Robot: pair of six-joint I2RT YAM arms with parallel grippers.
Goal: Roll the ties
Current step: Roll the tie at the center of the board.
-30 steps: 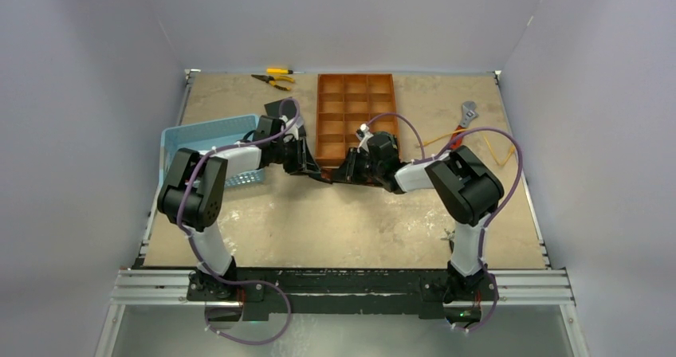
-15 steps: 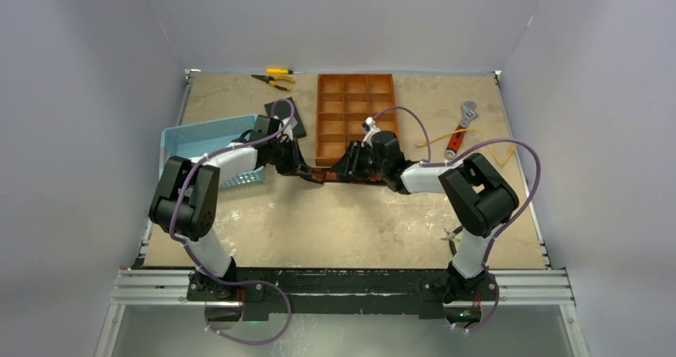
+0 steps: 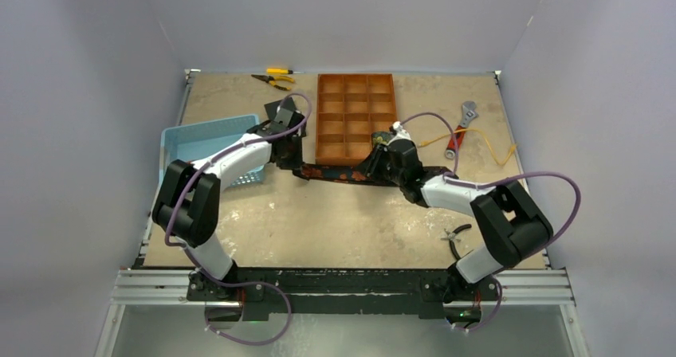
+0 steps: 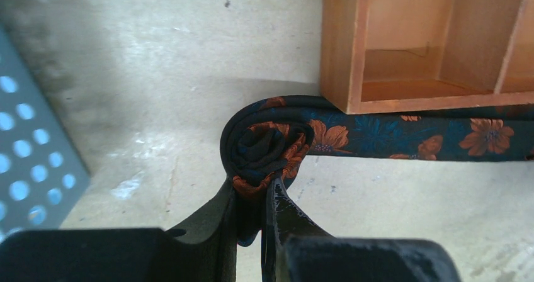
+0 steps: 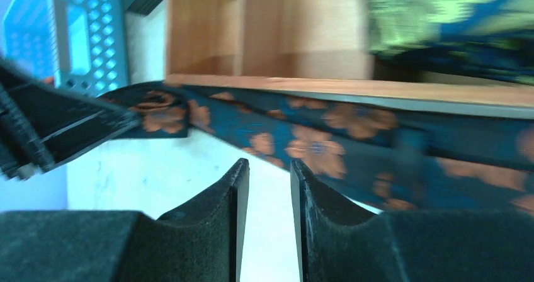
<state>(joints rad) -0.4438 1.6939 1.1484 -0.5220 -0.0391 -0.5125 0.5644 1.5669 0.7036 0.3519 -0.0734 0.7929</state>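
A dark tie with orange flowers [image 3: 335,173] lies stretched along the front edge of the orange wooden tray [image 3: 318,118]. Its left end is wound into a small roll [image 4: 267,146]. My left gripper [image 4: 252,191] is shut on the lower part of that roll. My right gripper [image 5: 267,169] is open with only bare table between its fingers, and it sits just short of the tie's flat length [image 5: 315,146]. In the top view it [image 3: 375,166] is at the tie's right part. A green-patterned tie [image 5: 441,11] rests inside the tray.
A blue perforated basket [image 3: 199,138] stands left of the left arm. A black pad [image 3: 279,108], pliers [image 3: 271,80] and a yellow screwdriver [image 3: 281,71] lie behind. A wrench [image 3: 462,122] and yellow cord [image 3: 494,150] lie at the right. Small pliers [image 3: 456,236] lie near the right base.
The left gripper has closed on the rolled end. The right gripper has opened and shifted right along the tie, its elbow swinging outward. The tie now lies drawn out longer.
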